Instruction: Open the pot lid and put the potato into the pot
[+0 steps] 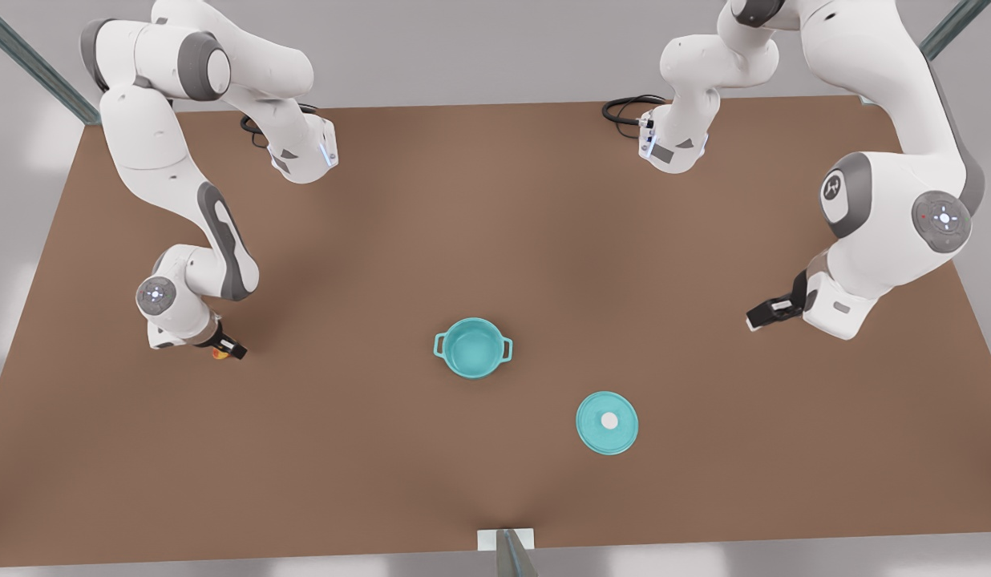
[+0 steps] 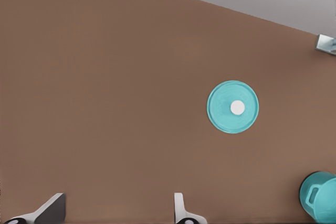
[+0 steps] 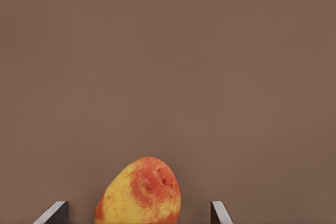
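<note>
The flat round teal pot lid with a small white knob [image 1: 607,422] lies on the brown tabletop [image 1: 495,208], well apart from the small round teal pot with two loop handles [image 1: 472,347], which stands open and empty near the middle, so the uncovering step looks done and only the transfer remains. The small yellow-orange, red-blotched potato [image 3: 139,192] rests on the tabletop at the front view's left, and the right claw [image 1: 225,350] sits low over it with its fingers spread wide, one on each side and neither touching in the right wrist view; that straddling pose reads as the set-up for a pinch across the lump's narrow width. In the front view the potato is mostly hidden under the claw, so whether the fingertips reach the tabletop is hard to say. The left claw [image 1: 772,311] hangs clear at the front view's right, fingers wide apart and holding nothing, its wrist camera looking toward the lid and the pot's edge; it appears parked there to leave the path from the potato to the pot free. The grasp itself is not yet made.
</note>
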Robot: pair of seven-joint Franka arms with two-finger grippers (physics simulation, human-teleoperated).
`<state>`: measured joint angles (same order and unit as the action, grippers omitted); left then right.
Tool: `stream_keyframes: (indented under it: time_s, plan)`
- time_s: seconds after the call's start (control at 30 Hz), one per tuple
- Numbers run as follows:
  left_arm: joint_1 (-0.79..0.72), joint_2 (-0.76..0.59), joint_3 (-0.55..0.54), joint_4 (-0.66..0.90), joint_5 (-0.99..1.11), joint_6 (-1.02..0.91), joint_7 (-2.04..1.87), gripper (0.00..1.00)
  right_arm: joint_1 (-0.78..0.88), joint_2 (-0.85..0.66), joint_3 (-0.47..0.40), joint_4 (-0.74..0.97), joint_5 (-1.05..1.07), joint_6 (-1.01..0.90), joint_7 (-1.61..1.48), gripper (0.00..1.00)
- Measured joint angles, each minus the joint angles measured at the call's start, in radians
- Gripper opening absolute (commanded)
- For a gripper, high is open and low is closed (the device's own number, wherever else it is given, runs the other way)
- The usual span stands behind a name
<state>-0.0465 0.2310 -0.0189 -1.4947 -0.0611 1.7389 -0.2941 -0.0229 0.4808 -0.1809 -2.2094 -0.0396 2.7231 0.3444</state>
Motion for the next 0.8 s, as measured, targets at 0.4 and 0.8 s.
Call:
stream_keyframes:
  time_s: [0.4, 0.8]
  plan:
    - [-0.001, -0.002, -0.001, -0.003, 0.002, -0.008, 0.144, 1.00, 0.000, 0.015, 0.000, 0.000, 0.001, 0.042, 0.007, 0.70]
    - [-0.003, 0.002, -0.001, -0.003, 0.002, -0.006, 0.217, 1.00, -0.006, 0.004, 0.004, -0.001, 0.007, 0.052, 0.005, 0.54]
